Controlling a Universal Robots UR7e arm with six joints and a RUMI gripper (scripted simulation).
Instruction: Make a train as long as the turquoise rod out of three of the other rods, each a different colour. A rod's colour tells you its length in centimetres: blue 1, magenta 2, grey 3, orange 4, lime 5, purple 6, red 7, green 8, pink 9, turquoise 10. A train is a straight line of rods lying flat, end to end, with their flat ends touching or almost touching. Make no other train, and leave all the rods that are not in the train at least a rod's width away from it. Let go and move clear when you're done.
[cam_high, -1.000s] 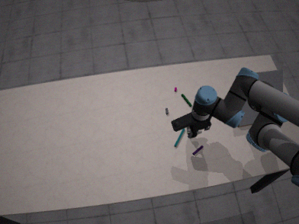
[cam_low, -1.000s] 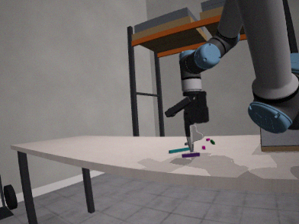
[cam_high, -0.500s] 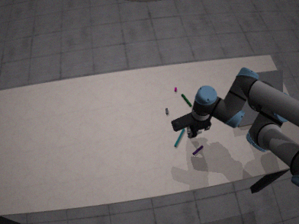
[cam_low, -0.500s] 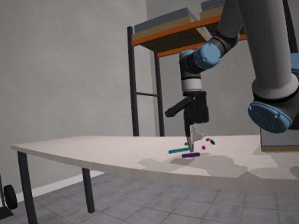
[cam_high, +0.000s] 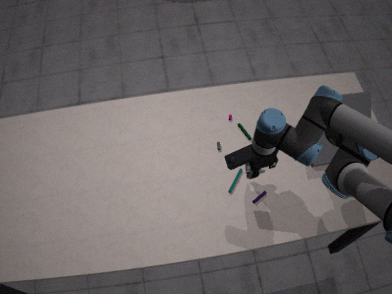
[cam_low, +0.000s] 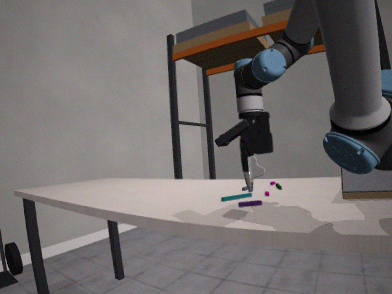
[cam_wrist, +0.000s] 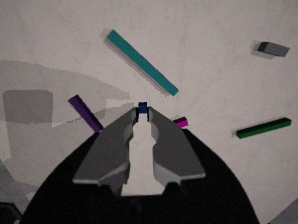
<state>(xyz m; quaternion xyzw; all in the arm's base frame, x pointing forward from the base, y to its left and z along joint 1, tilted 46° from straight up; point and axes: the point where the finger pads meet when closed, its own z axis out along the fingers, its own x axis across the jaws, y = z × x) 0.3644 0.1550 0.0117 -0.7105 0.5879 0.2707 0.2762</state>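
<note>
My gripper (cam_high: 251, 174) (cam_low: 249, 189) (cam_wrist: 143, 108) is shut on the small blue rod (cam_wrist: 142, 107), which sits between the fingertips a little above the table. The turquoise rod (cam_high: 235, 181) (cam_low: 236, 197) (cam_wrist: 142, 62) lies just beyond the fingertips in the wrist view. The purple rod (cam_high: 259, 197) (cam_low: 250, 204) (cam_wrist: 85, 113) lies to their left there. One magenta rod (cam_low: 267, 193) (cam_wrist: 181, 122) lies to their right, partly behind a finger; the arm hides it in the top view. Another magenta rod (cam_high: 230, 117) (cam_low: 272, 183) lies farther off. The green rod (cam_high: 244, 131) (cam_low: 278, 186) (cam_wrist: 264, 128) and the grey rod (cam_high: 219, 146) (cam_wrist: 276, 49) lie apart.
A grey box (cam_high: 357, 107) stands near the arm's base at the table's right end. A shelf rack (cam_low: 174, 110) stands behind the table. The arm casts shadows around the purple rod.
</note>
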